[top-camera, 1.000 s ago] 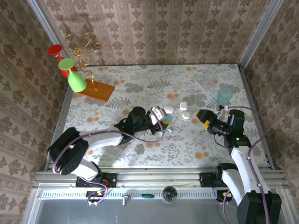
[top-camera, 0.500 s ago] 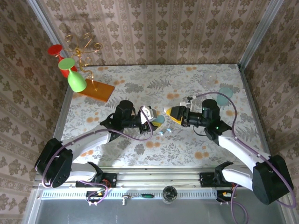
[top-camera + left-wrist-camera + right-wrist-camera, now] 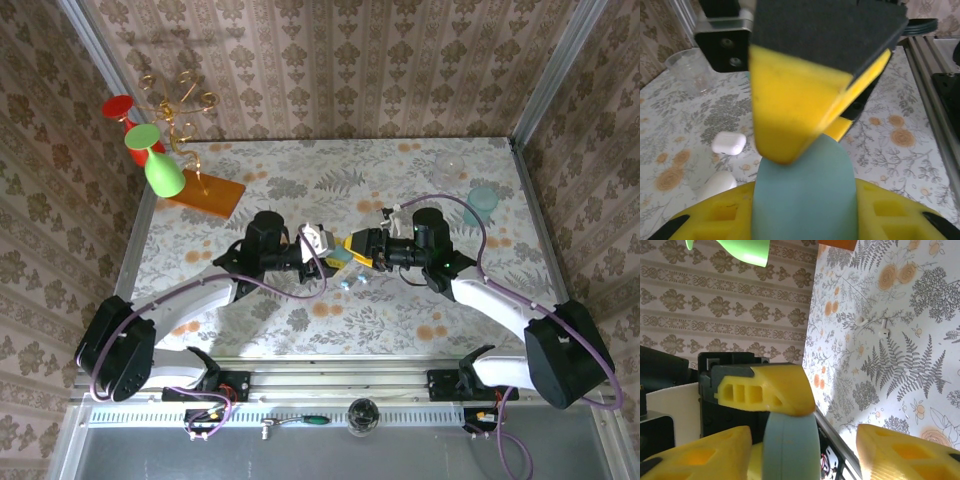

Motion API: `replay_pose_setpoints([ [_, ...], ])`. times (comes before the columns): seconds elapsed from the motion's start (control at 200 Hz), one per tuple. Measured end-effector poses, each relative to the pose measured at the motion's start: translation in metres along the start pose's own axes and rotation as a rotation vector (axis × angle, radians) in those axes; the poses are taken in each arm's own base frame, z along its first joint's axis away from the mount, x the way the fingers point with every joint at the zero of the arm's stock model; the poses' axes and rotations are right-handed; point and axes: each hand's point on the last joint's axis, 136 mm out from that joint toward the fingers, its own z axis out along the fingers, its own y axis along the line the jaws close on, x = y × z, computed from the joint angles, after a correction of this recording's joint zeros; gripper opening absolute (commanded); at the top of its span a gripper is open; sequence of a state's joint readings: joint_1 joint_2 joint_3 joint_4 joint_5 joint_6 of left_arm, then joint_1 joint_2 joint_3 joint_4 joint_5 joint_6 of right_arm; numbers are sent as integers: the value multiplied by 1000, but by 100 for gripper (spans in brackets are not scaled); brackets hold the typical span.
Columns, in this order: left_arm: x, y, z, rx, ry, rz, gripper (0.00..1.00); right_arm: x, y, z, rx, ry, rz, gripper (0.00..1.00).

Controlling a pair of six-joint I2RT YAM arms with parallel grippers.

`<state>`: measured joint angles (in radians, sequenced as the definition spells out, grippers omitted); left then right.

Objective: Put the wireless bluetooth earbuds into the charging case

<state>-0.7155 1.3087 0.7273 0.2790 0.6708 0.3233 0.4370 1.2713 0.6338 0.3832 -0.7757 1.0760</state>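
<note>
The left tool (image 3: 322, 245) and the right tool (image 3: 355, 250) meet nose to nose above the middle of the counter (image 3: 300, 190). The left tool is clenched on the light-blue charging case, which is raised off the surface; in the left wrist view the charging case sits between that tool's yellow fingers (image 3: 705, 215). The right tool is closing: its jaws straddle the same case, one finger (image 3: 700, 452) just beside it, the other (image 3: 905, 452) apart with a visible gap. The two earbuds (image 3: 347, 284) lie loose on the counter, near each other, directly in front of the meeting tools and touched by neither. A white case (image 3: 729, 142) rests on the counter beyond the tools, near a white egg-shaped item (image 3: 717, 182) but apart from it. A clear cup (image 3: 690, 70) stands farther back.
</note>
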Motion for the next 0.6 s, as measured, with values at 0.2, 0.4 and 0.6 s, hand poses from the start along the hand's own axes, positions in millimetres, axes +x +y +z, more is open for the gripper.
replay_pose_setpoints([
  [0.2, 8, 11, 3, -30, 12, -8, 16, 0, -4, 4, 4, 16, 38, 46],
  [0.4, 14, 13, 7, -29, 21, -15, 21, -1, -8, 8, 11, 26, 70, 36],
  [0.6, 14, 16, 7, -34, 17, -27, 30, -4, -8, 10, 4, 20, 79, 26],
])
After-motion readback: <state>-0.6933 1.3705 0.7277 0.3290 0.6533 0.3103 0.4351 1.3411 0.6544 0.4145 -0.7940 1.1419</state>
